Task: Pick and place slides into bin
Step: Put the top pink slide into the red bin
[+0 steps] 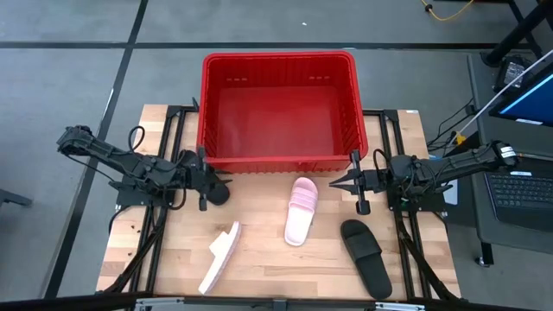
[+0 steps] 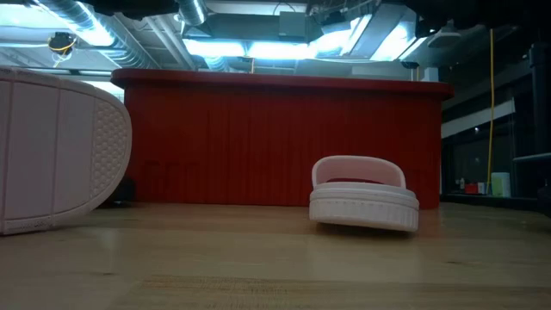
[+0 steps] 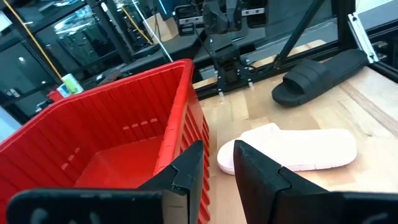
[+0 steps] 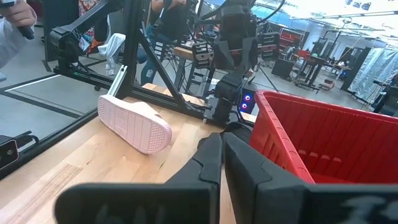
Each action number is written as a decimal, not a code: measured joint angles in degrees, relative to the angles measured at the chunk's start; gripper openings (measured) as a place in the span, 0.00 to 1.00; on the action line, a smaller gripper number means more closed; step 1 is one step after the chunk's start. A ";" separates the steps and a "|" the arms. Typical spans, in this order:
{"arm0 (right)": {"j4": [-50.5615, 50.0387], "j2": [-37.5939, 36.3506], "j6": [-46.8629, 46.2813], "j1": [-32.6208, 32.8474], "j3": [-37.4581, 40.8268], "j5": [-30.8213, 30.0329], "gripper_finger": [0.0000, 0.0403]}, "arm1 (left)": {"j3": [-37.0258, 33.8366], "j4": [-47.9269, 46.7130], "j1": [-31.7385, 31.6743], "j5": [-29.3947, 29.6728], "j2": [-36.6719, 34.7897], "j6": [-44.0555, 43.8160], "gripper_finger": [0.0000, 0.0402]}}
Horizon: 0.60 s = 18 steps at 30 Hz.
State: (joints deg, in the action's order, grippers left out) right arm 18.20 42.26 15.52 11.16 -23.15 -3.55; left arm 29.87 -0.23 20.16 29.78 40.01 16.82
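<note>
Red bin (image 1: 278,111): set at the far side of the wooden table (image 1: 259,259), centred between the two arms; slotted, ribbed walls; no sandal is seen inside it in the high view.

Pink slide, upright (image 1: 301,210): laid sole-down on the table just in front of the bin's near wall, a little right of centre, its length running roughly front to back. It is also seen in the low view (image 2: 362,195), apart from the bin wall.

Pink slide, on edge (image 1: 220,257): tipped onto its side at the front left of the table, well apart from the bin; its ribbed sole is shown large at the left of the low view (image 2: 60,159).

Black slide (image 1: 365,257): laid flat at the front right of the table, near the upright pink slide but not touching it.

Left gripper (image 1: 216,187): held high beside the bin's front left corner, just outside the wall; fingers (image 3: 186,171) set narrow with a small gap, nothing held.

Right gripper (image 1: 339,183): held high beside the bin's front right corner, pointing toward the table's middle; fingers (image 4: 211,155) nearly closed, nothing gripped between them
</note>
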 joint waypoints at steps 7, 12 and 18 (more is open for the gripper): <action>0.00 -0.02 0.01 0.00 0.01 0.02 0.05 | 0.00 -0.07 0.00 -0.09 0.00 1.02 0.20; 0.00 0.00 0.01 0.00 0.01 0.02 0.05 | 0.00 -1.28 -0.01 -0.12 0.00 2.40 0.20; -0.01 0.00 0.01 0.00 0.01 0.04 0.05 | -0.02 -6.92 0.00 -0.13 0.00 0.84 0.15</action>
State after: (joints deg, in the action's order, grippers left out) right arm 18.19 42.26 15.53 11.16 -23.14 -3.51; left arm 29.85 -7.15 20.16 29.65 40.01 17.66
